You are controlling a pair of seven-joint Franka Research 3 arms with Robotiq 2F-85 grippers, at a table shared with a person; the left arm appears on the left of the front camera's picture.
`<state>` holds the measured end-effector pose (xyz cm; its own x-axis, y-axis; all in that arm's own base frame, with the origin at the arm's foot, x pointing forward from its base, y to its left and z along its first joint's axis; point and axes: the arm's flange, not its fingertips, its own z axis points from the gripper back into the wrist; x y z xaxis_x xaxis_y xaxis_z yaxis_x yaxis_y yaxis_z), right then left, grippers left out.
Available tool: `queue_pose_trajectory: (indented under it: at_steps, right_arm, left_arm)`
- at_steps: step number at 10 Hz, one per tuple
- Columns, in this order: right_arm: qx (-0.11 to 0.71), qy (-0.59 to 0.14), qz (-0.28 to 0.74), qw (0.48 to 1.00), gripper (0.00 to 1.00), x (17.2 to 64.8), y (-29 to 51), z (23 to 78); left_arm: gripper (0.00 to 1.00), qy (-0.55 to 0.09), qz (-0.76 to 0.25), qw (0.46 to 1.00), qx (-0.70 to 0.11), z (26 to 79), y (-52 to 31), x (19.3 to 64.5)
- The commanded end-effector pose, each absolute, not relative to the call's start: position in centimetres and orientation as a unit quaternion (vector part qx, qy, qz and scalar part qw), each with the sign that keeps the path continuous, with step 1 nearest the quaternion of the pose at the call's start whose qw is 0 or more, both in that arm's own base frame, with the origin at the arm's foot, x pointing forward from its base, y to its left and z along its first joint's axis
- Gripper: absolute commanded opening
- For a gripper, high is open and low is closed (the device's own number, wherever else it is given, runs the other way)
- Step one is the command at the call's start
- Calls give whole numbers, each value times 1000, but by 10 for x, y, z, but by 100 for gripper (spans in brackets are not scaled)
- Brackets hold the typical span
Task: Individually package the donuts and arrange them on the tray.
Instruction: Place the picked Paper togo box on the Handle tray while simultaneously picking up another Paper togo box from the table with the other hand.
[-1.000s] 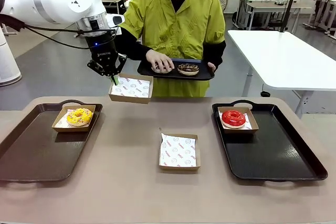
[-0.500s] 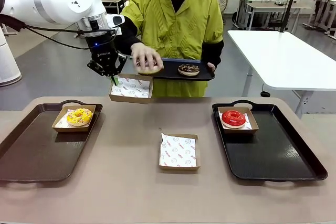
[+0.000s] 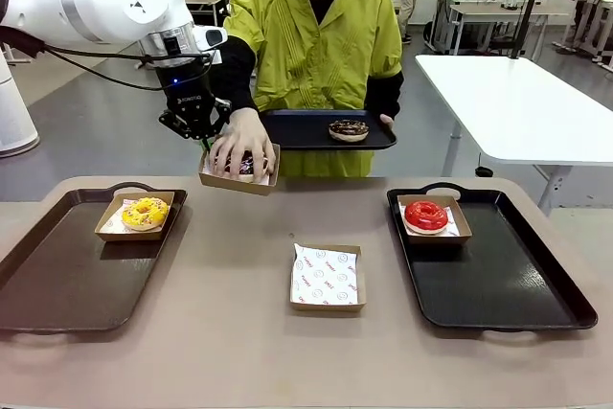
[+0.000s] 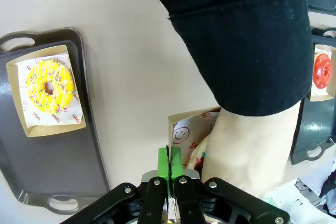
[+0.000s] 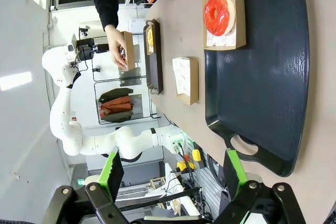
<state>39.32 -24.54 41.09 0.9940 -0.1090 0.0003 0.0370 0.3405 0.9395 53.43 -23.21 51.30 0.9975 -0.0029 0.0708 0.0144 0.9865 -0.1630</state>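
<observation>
Left claw (image 3: 205, 145) still grips box (image 3: 236, 180); hand (image 3: 240, 140) now places donut (image 3: 247, 165).

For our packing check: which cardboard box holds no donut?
The central box: only printed paper inside. The yellow donut, red donut and chocolate donut fill the others.

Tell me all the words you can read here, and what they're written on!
"ROBOTIQ": white letters on the body of the black left gripper.
Red print on the white paper liner of the shallow brown cardboard box at mid-table: too small to read.
</observation>
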Motion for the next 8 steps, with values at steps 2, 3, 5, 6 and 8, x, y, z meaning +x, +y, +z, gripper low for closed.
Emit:
queue_pose_trajectory:
  at_steps: [2,3,5,6,8]
  right_arm:
    - [577,-30,-44,815,100,391,-246,411]
    - [577,-30,-44,815,100,391,-246,411]
    - [577,-30,-44,815,100,391,-246,411]
    - [577,-30,-44,815,100,391,-246,411]
    - [577,-30,-44,815,100,391,-246,411]
  left_arm:
    - [0,-38,-1,996,-86,512,-229,529]
    - [0,-38,-1,996,-86,512,-229,529]
    - [0,-38,-1,996,-86,512,-229,529]
    - [0,-38,-1,996,-86,512,-229,529]
    - [0,-38,-1,996,-86,512,-229,529]
